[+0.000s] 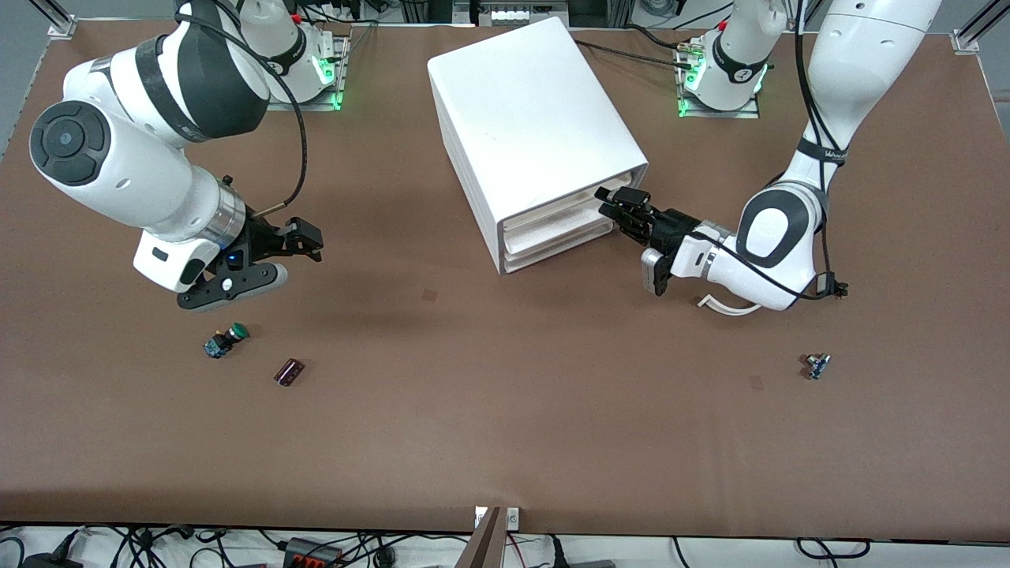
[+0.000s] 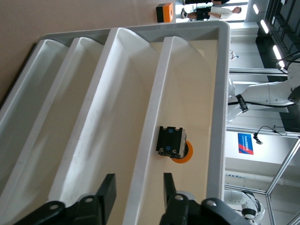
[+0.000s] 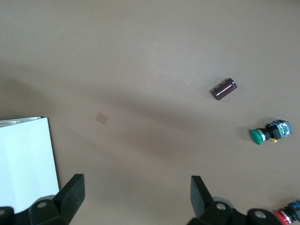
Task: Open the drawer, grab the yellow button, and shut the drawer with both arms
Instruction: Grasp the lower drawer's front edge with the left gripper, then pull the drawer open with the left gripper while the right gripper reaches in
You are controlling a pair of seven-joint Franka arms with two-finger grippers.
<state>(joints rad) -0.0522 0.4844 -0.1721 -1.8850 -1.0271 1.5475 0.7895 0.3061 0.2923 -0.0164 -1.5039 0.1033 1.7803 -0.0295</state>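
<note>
The button point(image 2: 172, 142) lay in the top drawer point(image 2: 199, 84) of the cabinet point(image 1: 529, 110), orange cap turned away from my left wrist camera and mostly covered by its black and blue body; from the front it was hidden altogether. My left gripper point(image 1: 614, 201) point(image 2: 139, 185) was at that drawer's front rim, and it had not yet clenched on the rim. How far the drawer point(image 1: 552, 214) stood out was hard to make out. My right gripper point(image 1: 272, 260) point(image 3: 137, 187) hung released over the table point(image 1: 505, 442), waiting. Loose bits counted: one green-capped button point(image 1: 227, 339) point(image 3: 269, 133), one dark cylinder point(image 1: 289, 371) point(image 3: 223, 88), one small part point(image 1: 817, 365) toward the left arm's end, too tiny to identify, and one red-capped button point(image 3: 287, 218), cut off at the right wrist picture's edge
</note>
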